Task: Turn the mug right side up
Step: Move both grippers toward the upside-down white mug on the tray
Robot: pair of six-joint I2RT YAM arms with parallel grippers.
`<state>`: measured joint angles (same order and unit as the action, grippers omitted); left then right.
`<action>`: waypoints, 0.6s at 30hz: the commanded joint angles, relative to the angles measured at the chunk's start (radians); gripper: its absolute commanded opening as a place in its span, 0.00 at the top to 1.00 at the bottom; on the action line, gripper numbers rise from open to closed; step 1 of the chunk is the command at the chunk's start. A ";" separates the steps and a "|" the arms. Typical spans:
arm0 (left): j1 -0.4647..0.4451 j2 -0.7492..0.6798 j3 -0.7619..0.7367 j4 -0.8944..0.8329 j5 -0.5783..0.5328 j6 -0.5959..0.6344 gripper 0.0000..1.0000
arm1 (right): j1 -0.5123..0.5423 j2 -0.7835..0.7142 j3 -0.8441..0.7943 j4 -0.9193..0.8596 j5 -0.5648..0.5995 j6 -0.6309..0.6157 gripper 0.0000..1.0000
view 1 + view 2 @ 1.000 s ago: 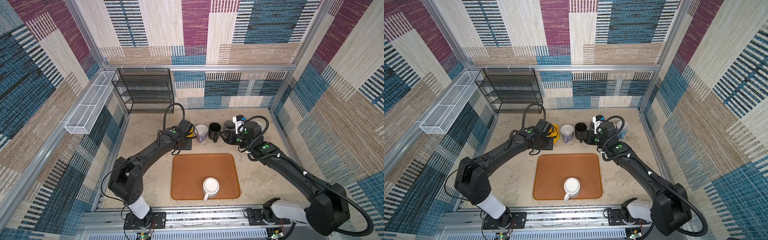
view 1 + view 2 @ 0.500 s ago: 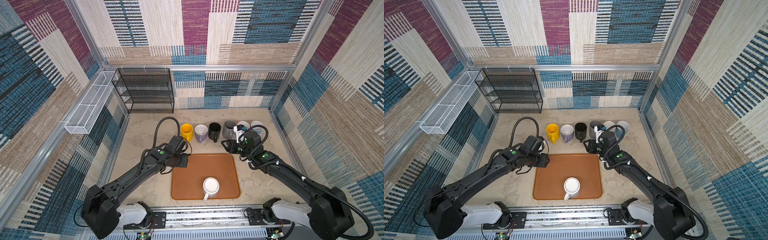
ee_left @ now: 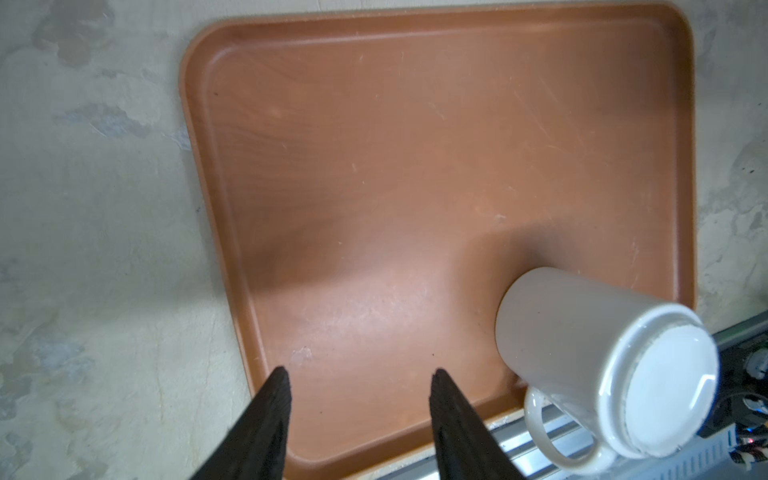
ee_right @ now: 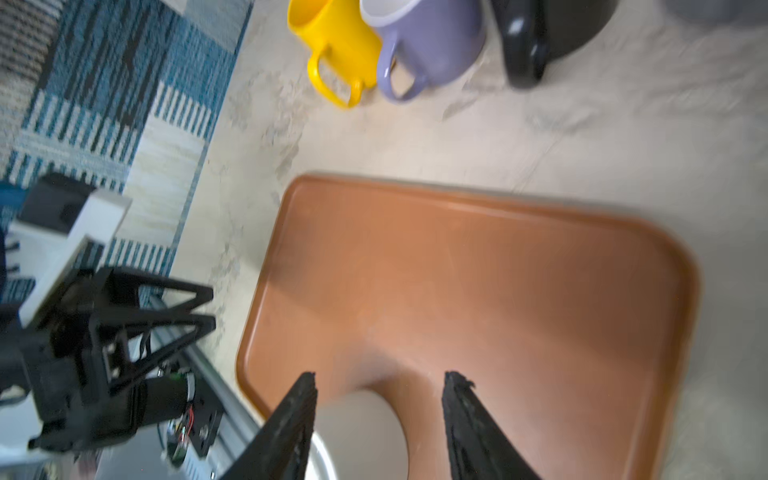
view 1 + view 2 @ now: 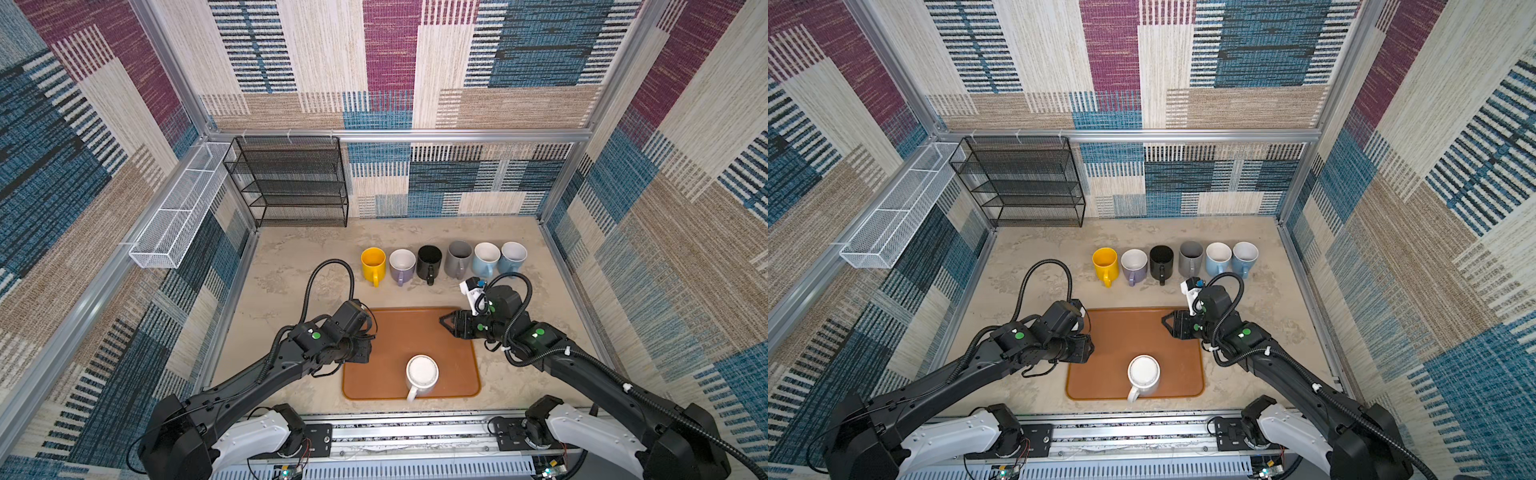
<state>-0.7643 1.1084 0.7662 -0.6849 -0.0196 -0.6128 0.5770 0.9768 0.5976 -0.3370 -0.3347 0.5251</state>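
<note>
A white mug point(image 5: 422, 372) point(image 5: 1143, 372) stands upside down, base up, on the brown tray point(image 5: 407, 332) near its front edge, handle toward the front. My left gripper point(image 5: 362, 351) point(image 3: 361, 374) hovers over the tray's left edge, open and empty, with the mug point(image 3: 602, 353) off to its side. Over the tray's far right corner my right gripper point(image 5: 443, 321) point(image 4: 378, 376) is open and points toward the left. The mug point(image 4: 361, 428) shows beyond its fingers, apart from them.
Several upright mugs line the table behind the tray: yellow point(image 5: 372, 262), lilac point(image 5: 402, 266), black point(image 5: 429, 262), grey point(image 5: 459, 258) and two light blue point(image 5: 486, 257). A black wire rack point(image 5: 291, 183) stands at the back left, beside a white wire basket point(image 5: 178, 208) on the left wall.
Both arms have drawn back from the mug row to the tray. The left gripper left the yellow mug and the right gripper left the grey one. The right jaws stand wider.
</note>
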 commanded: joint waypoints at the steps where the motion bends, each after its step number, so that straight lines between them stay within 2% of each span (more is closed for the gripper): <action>1: -0.024 0.018 -0.005 0.021 0.004 -0.041 0.49 | 0.064 -0.049 -0.043 -0.089 -0.039 0.104 0.47; 7: -0.110 0.086 -0.001 0.084 0.045 -0.081 0.49 | 0.172 -0.126 -0.110 -0.110 -0.094 0.198 0.46; 13: -0.205 0.198 0.032 0.125 0.103 -0.076 0.49 | 0.244 -0.110 -0.133 -0.078 -0.122 0.245 0.46; 18: -0.259 0.272 0.069 0.144 0.132 -0.078 0.49 | 0.263 -0.093 -0.151 -0.021 -0.121 0.270 0.46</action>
<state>-1.0096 1.3609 0.8181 -0.5735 0.0864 -0.6739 0.8345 0.8776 0.4530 -0.4225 -0.4465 0.7612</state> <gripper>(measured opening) 0.509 0.542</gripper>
